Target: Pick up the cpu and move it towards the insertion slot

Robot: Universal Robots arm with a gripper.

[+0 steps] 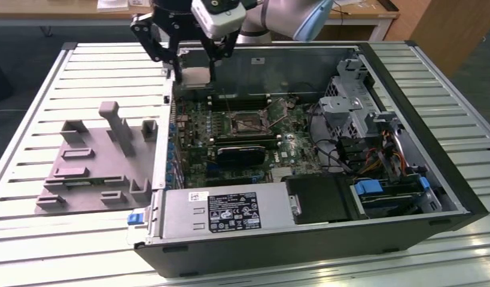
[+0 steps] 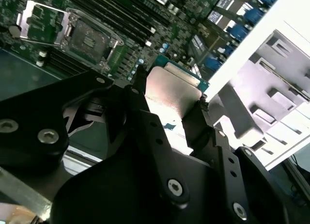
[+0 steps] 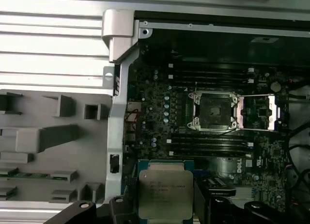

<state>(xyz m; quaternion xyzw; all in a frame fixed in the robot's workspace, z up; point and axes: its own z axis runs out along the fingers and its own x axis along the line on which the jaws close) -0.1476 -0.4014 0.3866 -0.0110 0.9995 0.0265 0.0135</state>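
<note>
My gripper point(image 1: 195, 73) hangs over the back left corner of the open computer case, shut on the cpu point(image 1: 197, 76). In both wrist views the cpu point(image 2: 172, 93) point(image 3: 164, 192) is a flat silver square with a thin pale rim, clamped between the two black fingers point(image 2: 138, 105) point(image 3: 215, 207). The insertion slot point(image 1: 249, 122) point(image 3: 215, 110) point(image 2: 89, 37) lies on the green board, a silver frame around a dark centre with its cover plate swung open. The held cpu is above the board and apart from the slot, toward the exterior view's left.
The case point(image 1: 404, 78) lies on a slatted metal table point(image 1: 85, 78). A grey fixture plate point(image 1: 93, 161) with upright blocks sits at the exterior view's left. Long memory slots point(image 3: 210, 76) and a black card point(image 1: 243, 154) flank the socket. A power supply point(image 1: 221, 212) and cabled drive cage point(image 1: 364, 125) are nearby.
</note>
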